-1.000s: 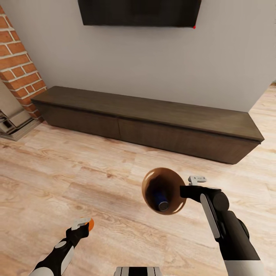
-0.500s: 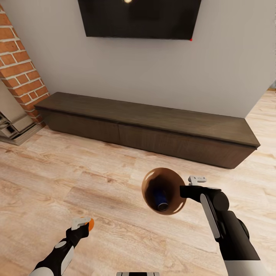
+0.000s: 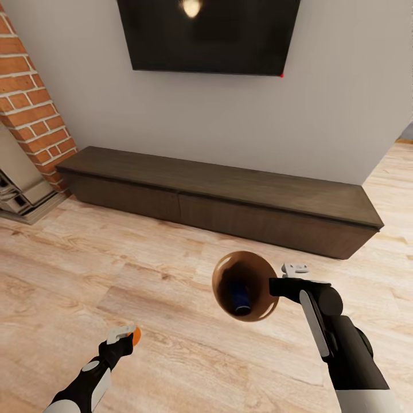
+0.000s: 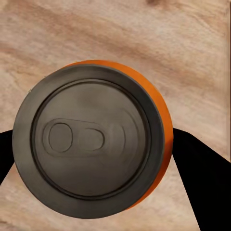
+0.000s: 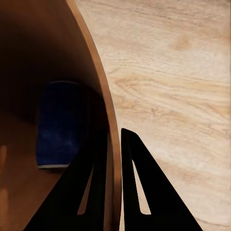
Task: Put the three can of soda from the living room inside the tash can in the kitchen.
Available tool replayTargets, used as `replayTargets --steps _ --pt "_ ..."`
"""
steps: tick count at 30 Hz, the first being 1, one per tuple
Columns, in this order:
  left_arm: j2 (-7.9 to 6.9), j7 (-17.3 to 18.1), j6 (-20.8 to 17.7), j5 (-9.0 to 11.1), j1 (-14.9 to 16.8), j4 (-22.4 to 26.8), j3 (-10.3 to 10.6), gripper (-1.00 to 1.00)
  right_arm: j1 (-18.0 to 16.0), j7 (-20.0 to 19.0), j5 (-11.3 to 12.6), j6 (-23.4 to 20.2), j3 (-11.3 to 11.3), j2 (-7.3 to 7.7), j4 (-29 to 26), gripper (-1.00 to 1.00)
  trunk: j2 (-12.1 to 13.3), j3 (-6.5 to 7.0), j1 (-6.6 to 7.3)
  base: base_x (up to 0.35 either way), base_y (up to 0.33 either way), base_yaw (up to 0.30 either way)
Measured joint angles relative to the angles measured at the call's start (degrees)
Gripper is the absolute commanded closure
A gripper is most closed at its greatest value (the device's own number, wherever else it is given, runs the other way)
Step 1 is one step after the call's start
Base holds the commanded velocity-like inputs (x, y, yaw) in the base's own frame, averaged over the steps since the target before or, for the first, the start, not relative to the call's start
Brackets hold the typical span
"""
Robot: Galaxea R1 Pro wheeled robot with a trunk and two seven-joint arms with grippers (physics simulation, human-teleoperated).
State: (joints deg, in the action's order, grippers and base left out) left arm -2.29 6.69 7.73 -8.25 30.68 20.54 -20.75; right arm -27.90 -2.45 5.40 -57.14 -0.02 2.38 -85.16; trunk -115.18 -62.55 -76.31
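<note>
My right gripper (image 3: 276,285) is shut on the rim of the tash can (image 3: 225,282), holding it above the wood floor; its copper-brown rim and dark inside face the head camera. A dark blue can of soda (image 3: 240,297) lies inside it, also seen as the blue can (image 5: 60,125) in the right wrist view, where the fingers (image 5: 89,187) pinch the wall of the tash can (image 5: 103,110). My left gripper (image 3: 127,334) is shut on an orange can of soda (image 3: 136,336); the left wrist view looks onto that orange can's grey top (image 4: 91,139).
A long dark low cabinet (image 3: 229,201) runs along the grey wall ahead, under a wall TV (image 3: 209,35). A brick fireplace (image 3: 31,115) stands at the left. Light wood floor (image 3: 115,269) lies between me and the cabinet.
The whole head view has shifted: the cabinet and TV sit lower and slightly farther in the picture, so the camera moved. Both grippers keep the same hold on the tash can and the orange can.
</note>
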Motion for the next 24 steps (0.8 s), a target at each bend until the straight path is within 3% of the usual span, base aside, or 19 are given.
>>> replayTargets --steps 24 --pt "0.00 0.0 0.0 0.0 0.0 0.0 0.0 1.00 0.0 0.0 0.0 0.0 0.0 0.00 0.0 1.00 9.6 6.58 5.27 0.000 0.000 0.000"
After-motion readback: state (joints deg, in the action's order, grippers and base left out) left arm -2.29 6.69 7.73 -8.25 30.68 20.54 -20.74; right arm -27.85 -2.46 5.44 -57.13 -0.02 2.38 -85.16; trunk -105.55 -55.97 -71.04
